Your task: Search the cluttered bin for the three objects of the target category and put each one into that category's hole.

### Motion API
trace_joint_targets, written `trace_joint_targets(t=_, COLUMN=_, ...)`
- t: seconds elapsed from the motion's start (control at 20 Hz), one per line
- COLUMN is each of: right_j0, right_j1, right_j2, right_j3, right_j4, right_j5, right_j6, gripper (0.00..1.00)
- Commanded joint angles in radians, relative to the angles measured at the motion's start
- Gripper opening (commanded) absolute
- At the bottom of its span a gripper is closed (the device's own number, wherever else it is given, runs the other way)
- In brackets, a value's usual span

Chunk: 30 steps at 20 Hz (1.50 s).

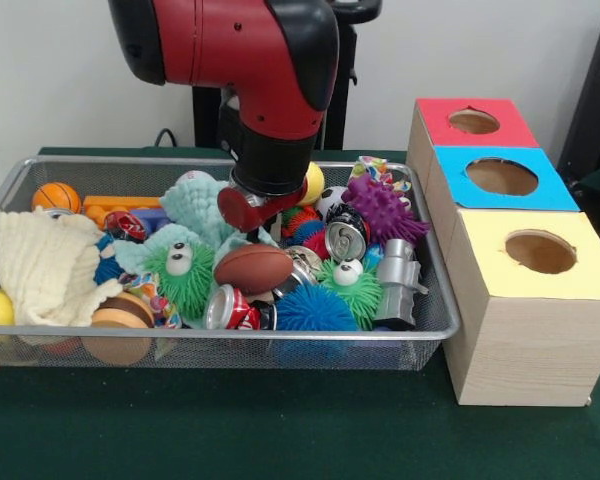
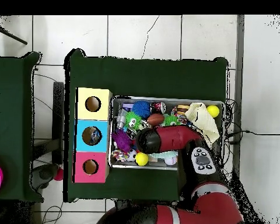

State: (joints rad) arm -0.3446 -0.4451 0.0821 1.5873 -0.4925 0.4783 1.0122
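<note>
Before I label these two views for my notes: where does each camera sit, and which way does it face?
Front view: across the table, tilted down, facing the bin and boxes; the arm descends, hand over toys.
Overhead view: above, looking straight down; arm enters from the bottom.
Shared: bin, brown football, yellow-topped box.
</note>
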Motion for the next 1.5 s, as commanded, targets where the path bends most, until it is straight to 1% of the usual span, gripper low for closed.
trace_joint_targets(t=0.05, right_j0=-0.031, right_j1=-0.050, right_j2=0.035, right_j3=-0.076, right_j4=-0.074, right_j5=0.141, right_j6=-0.101, gripper=0.00)
trace_joint_targets(t=0.2, right_j0=-0.045, right_j1=-0.092, right_j2=0.039, right_j3=-0.095, right_j4=-0.106, right_j5=0.181, right_j6=-0.175, gripper=0.00)
trace_joint_targets(t=0.25, right_j0=-0.049, right_j1=-0.108, right_j2=0.041, right_j3=-0.101, right_j4=-0.126, right_j5=0.205, right_j6=-0.217, gripper=0.00)
trace_joint_targets(t=0.35, right_j0=-0.066, right_j1=-0.125, right_j2=0.048, right_j3=-0.104, right_j4=-0.141, right_j5=0.203, right_j6=-0.229, gripper=0.00)
trace_joint_targets(t=0.45, right_j0=-0.090, right_j1=-0.134, right_j2=0.052, right_j3=-0.104, right_j4=-0.149, right_j5=0.179, right_j6=-0.197, gripper=0.00)
trace_joint_targets(t=0.5, right_j0=-0.099, right_j1=-0.136, right_j2=0.058, right_j3=-0.104, right_j4=-0.157, right_j5=0.179, right_j6=-0.197, gripper=0.00)
trace_joint_targets(t=0.75, right_j0=-0.154, right_j1=-0.135, right_j2=0.109, right_j3=-0.142, right_j4=-0.201, right_j5=0.211, right_j6=-0.279, gripper=0.00)
trace_joint_targets(t=1.0, right_j0=-0.189, right_j1=-0.135, right_j2=0.149, right_j3=-0.176, right_j4=-0.225, right_j5=0.236, right_j6=-0.310, gripper=0.00)
trace_joint_targets(t=1.3, right_j0=-0.210, right_j1=-0.150, right_j2=0.191, right_j3=-0.175, right_j4=-0.259, right_j5=0.265, right_j6=-0.365, gripper=0.00)
trace_joint_targets(t=1.35, right_j0=-0.216, right_j1=-0.153, right_j2=0.202, right_j3=-0.172, right_j4=-0.265, right_j5=0.272, right_j6=-0.388, gripper=0.00)
trace_joint_targets(t=1.5, right_j0=-0.225, right_j1=-0.160, right_j2=0.217, right_j3=-0.168, right_j4=-0.278, right_j5=0.285, right_j6=-0.396, gripper=0.00)
